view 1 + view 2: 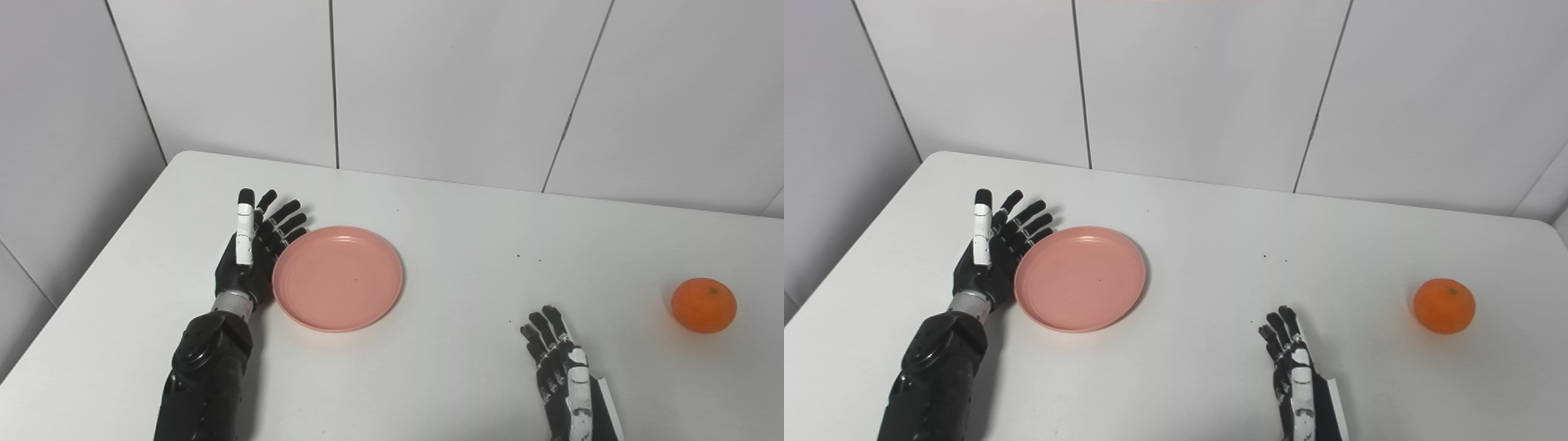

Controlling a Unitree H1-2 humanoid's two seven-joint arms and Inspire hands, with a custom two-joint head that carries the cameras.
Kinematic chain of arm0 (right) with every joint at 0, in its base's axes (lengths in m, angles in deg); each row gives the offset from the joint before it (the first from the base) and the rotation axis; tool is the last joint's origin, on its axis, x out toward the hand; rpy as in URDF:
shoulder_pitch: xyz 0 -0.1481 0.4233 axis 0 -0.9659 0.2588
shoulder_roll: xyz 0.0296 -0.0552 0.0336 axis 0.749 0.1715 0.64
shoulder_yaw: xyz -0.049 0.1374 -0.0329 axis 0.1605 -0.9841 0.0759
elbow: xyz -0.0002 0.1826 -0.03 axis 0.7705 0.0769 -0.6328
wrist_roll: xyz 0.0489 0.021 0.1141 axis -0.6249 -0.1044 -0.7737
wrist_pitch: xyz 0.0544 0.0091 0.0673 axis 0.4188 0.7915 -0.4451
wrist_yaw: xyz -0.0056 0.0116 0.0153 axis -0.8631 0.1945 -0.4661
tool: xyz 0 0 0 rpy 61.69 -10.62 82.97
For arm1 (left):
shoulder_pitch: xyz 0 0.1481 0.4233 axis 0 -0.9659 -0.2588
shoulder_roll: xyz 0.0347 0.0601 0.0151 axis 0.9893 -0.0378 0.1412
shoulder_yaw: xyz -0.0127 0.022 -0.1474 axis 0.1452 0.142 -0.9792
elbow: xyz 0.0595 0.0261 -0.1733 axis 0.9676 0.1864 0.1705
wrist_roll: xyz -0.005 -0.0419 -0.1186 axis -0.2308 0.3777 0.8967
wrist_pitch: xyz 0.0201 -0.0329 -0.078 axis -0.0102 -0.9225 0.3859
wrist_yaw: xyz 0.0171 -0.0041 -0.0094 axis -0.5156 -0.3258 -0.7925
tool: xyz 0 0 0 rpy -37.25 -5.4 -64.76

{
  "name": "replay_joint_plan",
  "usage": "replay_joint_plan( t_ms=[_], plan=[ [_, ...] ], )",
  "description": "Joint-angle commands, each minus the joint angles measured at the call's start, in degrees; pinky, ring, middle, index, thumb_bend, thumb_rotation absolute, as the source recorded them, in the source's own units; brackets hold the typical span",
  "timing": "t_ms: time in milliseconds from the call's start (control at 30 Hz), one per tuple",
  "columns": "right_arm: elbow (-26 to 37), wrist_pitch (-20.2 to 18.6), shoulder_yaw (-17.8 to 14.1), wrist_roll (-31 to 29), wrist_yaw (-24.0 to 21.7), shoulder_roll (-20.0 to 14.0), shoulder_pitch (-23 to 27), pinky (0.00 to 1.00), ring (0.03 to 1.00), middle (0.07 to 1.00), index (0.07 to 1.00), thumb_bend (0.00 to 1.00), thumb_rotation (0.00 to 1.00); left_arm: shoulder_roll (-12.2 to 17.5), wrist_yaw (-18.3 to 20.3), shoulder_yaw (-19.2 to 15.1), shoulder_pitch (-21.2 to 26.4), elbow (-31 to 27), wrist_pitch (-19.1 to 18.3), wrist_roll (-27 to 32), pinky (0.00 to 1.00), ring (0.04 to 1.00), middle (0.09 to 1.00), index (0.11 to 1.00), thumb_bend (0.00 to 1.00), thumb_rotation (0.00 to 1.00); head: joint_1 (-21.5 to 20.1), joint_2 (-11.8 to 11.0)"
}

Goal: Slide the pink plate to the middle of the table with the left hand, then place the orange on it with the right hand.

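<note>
— Both hands: how are they seen?
— The left hand (248,251) is spread wide, nothing grasped, its palm set against the pink plate's (337,277) left rim. The right hand (563,380) is released, well apart from the orange (703,305) on the worktop (465,245).

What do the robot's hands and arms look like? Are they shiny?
Both hands, left hand and right hand, are black with jointed fingers and a white strip along the thumb side. The left arm is glossy black with a silver ring at the wrist.
</note>
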Motion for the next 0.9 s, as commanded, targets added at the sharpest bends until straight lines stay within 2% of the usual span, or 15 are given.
replay_joint_plan(
  t_ms=[0,333,600,867],
  plan=[
    [0.5,-1.5,0.8,0.1,0.2,1.3,-5.8,1.00,0.910,0.919,0.934,0.82,0.99,-0.6,-0.2,0.4,1.5,-2.5,-0.4,0.3,0.80,0.796,0.804,0.946,0.97,0.87,-0.1,0.1],
    [0.7,-1.2,1.8,0.4,0.8,1.6,-6.0,1.00,0.913,0.917,0.926,0.82,0.98,-3.5,-1.6,1.4,1.6,-3.9,-1.8,-0.3,0.77,0.765,0.792,0.938,0.93,0.88,-1.4,0.8],
    [1.4,-0.9,3.0,0.9,1.4,1.8,-6.5,1.00,0.910,0.915,0.927,0.82,0.98,-5.9,-2.7,1.7,1.4,-4.7,-3.5,-0.2,0.81,0.803,0.829,0.965,0.92,0.88,-3.1,2.0],
    [0.8,-0.2,4.3,1.8,2.9,2.6,-6.6,1.00,0.898,0.901,0.914,0.81,0.97,-7.1,-2.3,2.0,1.0,-4.7,-4.3,0.7,0.82,0.812,0.849,0.976,0.93,0.89,-6.4,1.2]
  ],
)
